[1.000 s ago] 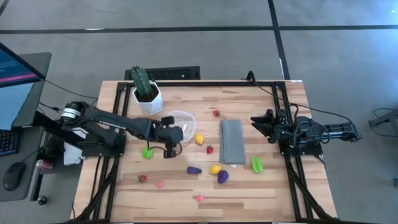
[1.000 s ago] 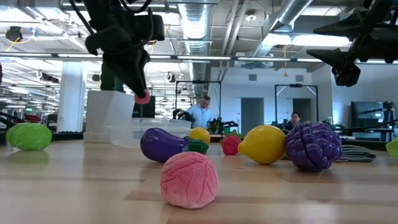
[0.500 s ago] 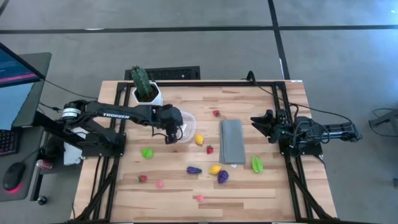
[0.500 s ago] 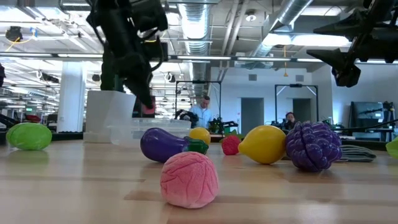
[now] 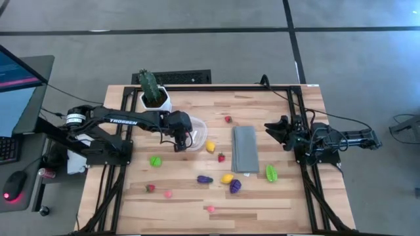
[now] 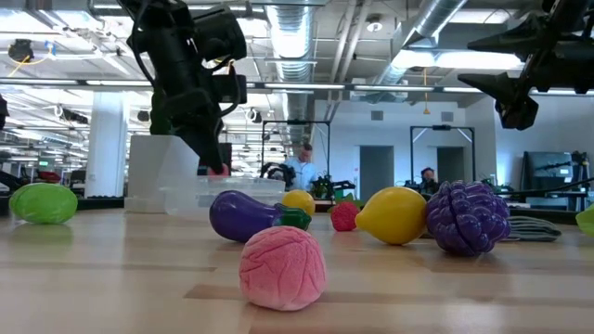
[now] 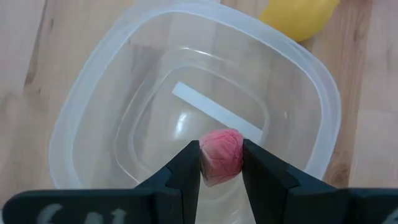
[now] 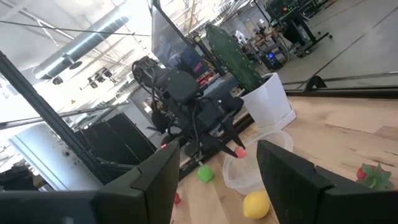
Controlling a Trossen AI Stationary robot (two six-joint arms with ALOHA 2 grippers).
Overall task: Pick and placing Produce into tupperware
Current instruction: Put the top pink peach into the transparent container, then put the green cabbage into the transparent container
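Note:
My left gripper [image 5: 178, 139] is shut on a small pink toy produce piece [image 7: 221, 155] and hangs over the clear tupperware [image 7: 112, 106], which rests on its base beside the cactus pot [image 5: 156, 103]. The low view shows the pink piece [image 6: 219, 170] just above the tupperware's rim [image 6: 232, 183]. Other produce lies scattered on the wood: a yellow piece [image 5: 210, 146], a green one [image 5: 155, 160], a purple eggplant [image 5: 205, 179], purple grapes [image 5: 235, 185] and several more. My right gripper [image 5: 269, 128] waits open at the table's right edge. My left gripper pinches the pink piece [image 7: 222, 163] between its two fingers [image 7: 186, 171], one on each side of it. The fingers point down from above. The piece is lifted clear, over the inside of the tupperware.
A flat grey cloth [image 5: 245, 149] lies right of centre. The tall green cactus [image 5: 148, 84] in its white pot stands at the far left, close behind my left arm. A red piece [image 5: 228, 118] and a green piece [image 5: 271, 172] flank the cloth. Black frame rails [image 5: 298, 105] border the table.
My left gripper has carried the pink piece from near the green produce toward the table's far edge, ending over the tupperware. In the last half second it sinks a little toward the rim. It stays shut on the piece throughout.

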